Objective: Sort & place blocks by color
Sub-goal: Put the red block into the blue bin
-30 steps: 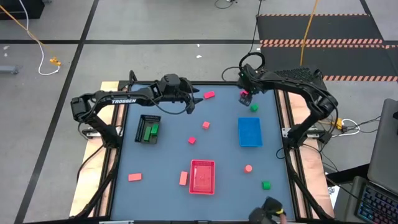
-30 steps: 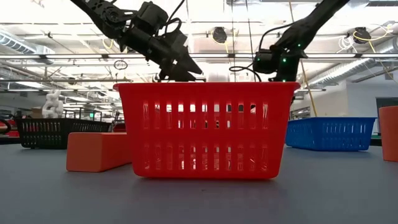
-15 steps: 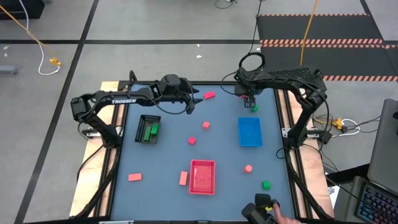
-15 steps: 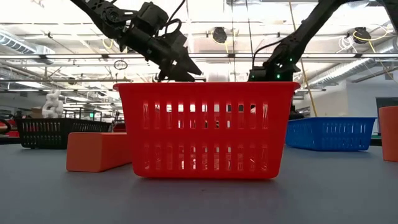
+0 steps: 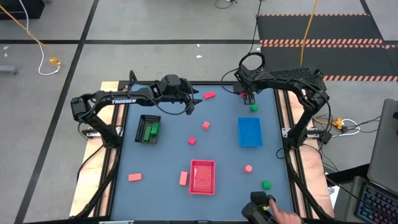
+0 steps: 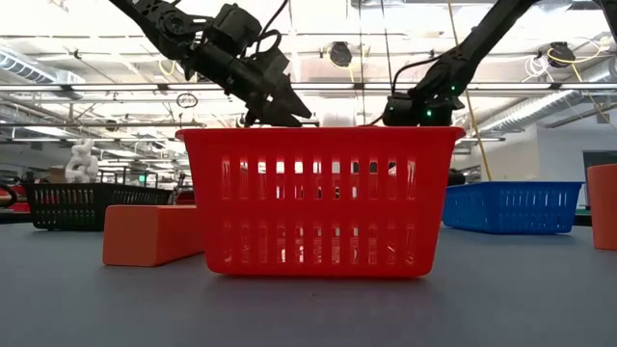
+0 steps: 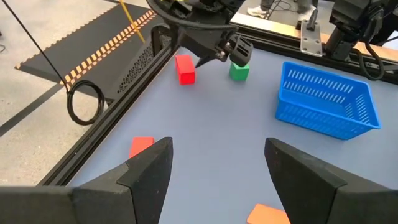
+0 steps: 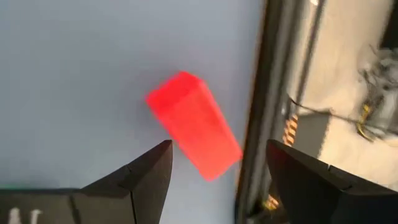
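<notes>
Right wrist view: the right gripper [image 8: 214, 180] has its two dark fingers [image 8: 146, 177] spread apart, with nothing between them. A red block [image 8: 194, 124] lies on the grey-blue worktop [image 8: 81, 68], blurred, set at an angle. It sits just beside the worktop's dark edge rail [image 8: 264, 93]. Beyond the rail, floor and cables show, too blurred to identify further.

The only readable text is the word "TROSSEN", printed in white capitals along the upper link of the left arm [image 5: 122, 101] in the high view. Nothing else carries legible writing: the trays, the blocks and the desk show no labels or numbers. The striped floor mat [image 5: 323, 42] beyond the desk bears orange-and-white hazard stripes but no words.
</notes>
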